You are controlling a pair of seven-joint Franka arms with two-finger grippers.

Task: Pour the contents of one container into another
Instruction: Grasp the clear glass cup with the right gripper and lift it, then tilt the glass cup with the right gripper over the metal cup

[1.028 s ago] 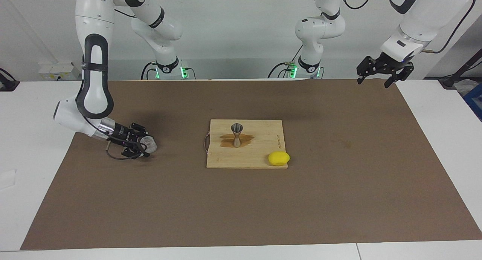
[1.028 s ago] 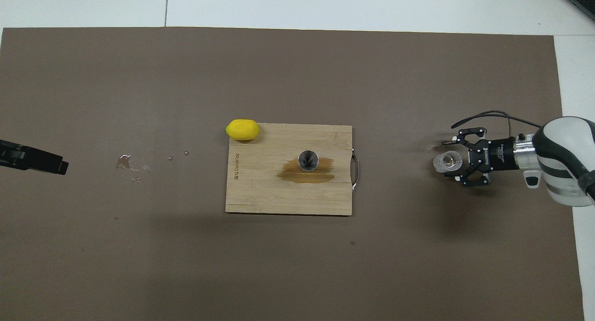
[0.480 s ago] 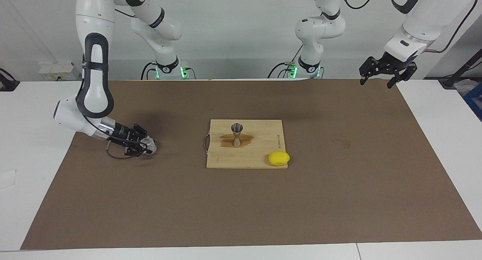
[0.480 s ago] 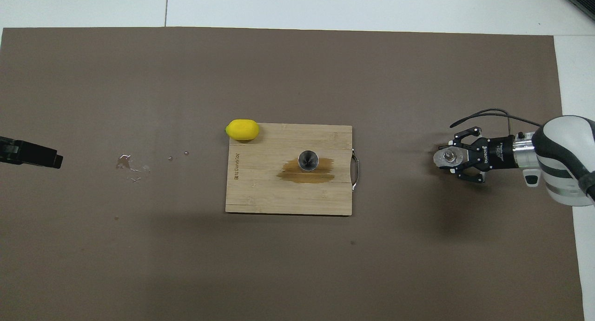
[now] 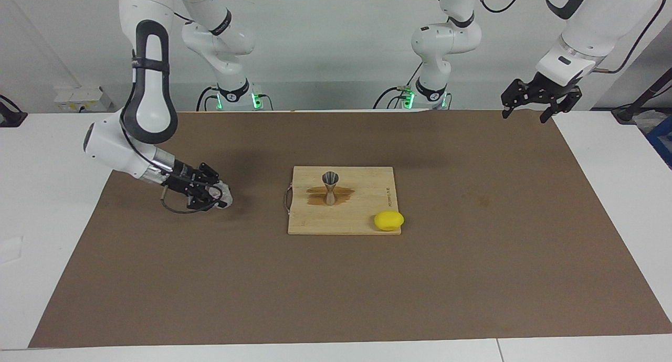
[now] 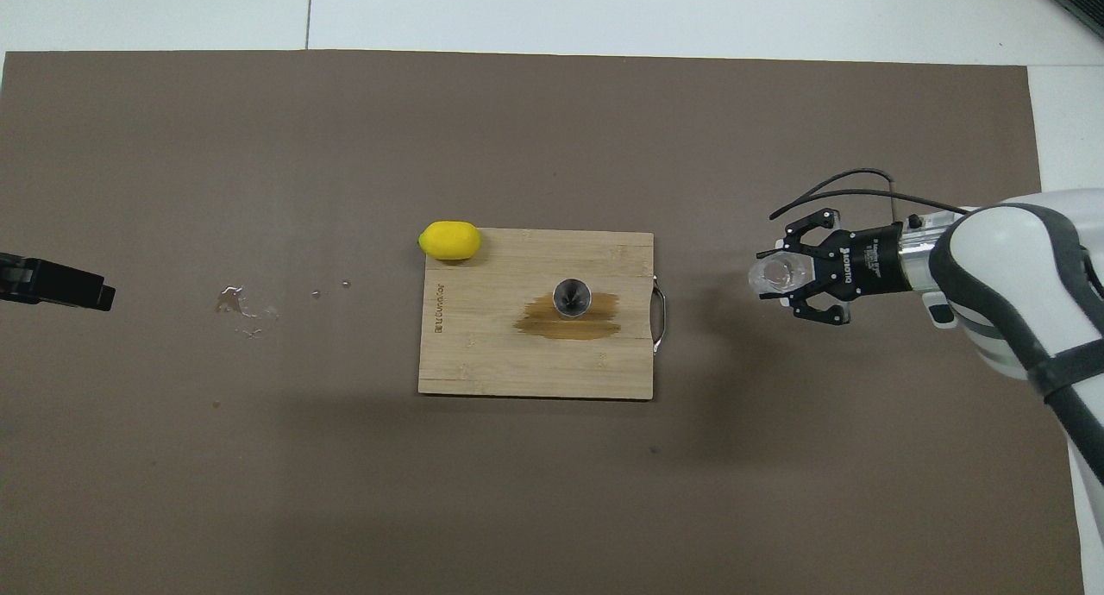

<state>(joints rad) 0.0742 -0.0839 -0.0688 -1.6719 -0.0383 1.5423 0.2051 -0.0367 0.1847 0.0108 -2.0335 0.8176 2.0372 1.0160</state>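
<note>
The right gripper [image 5: 219, 194] clamped the glass cup [image 6: 774, 275] over the mat; the left gripper [image 5: 530, 107] waited open. Cutting board [image 6: 483, 362] lettering was unreadable.

Both arms [image 5: 139, 84] are glossy white with rounded shells, black rings at the joints and long black oval insets along the links. Each base [image 5: 234, 95] wears a black collar lit green at the upper middle of the facing view. A silver metal cuff [image 6: 912, 263] joins the wrist to a black, skeletal linkage gripper [image 6: 789, 276] printed with small white lettering. Thin black cables [image 6: 841, 190] loop off the wrists.
</note>
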